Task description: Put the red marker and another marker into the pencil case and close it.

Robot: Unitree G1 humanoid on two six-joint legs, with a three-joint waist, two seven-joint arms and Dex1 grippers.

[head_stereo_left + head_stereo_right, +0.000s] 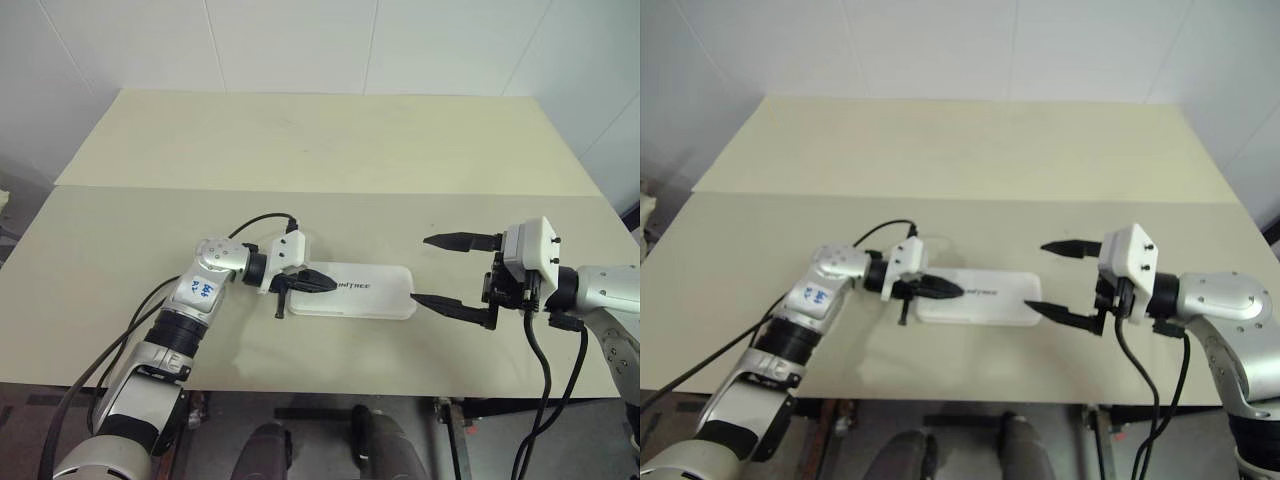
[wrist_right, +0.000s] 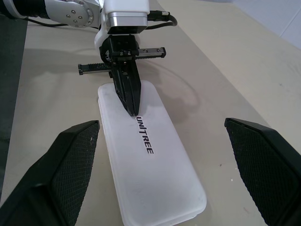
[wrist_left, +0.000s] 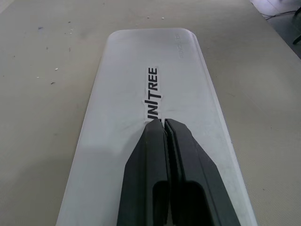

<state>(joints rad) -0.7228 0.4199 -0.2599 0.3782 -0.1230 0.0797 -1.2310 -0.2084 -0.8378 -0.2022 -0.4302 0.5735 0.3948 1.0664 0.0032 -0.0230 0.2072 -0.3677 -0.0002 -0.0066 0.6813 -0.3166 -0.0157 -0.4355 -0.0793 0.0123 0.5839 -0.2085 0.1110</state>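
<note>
The white pencil case [image 1: 372, 300] lies flat on the table with its lid down and dark lettering on top. My left gripper [image 1: 333, 285] is shut, with its tips resting on the lid near the case's left end, just at the start of the lettering [image 3: 153, 92]. The right wrist view shows that gripper [image 2: 133, 112] pointing down onto the lid. My right gripper [image 1: 420, 268] is open and holds nothing. It hovers just off the case's right end, one finger to each side of the case's line. The red marker and the other marker are out of view.
The case sits on a cream table [image 1: 300, 140] close to its front edge, with a seam running across the table farther back. A black cable [image 1: 262, 219] loops above my left wrist. Bare tabletop lies all around the case.
</note>
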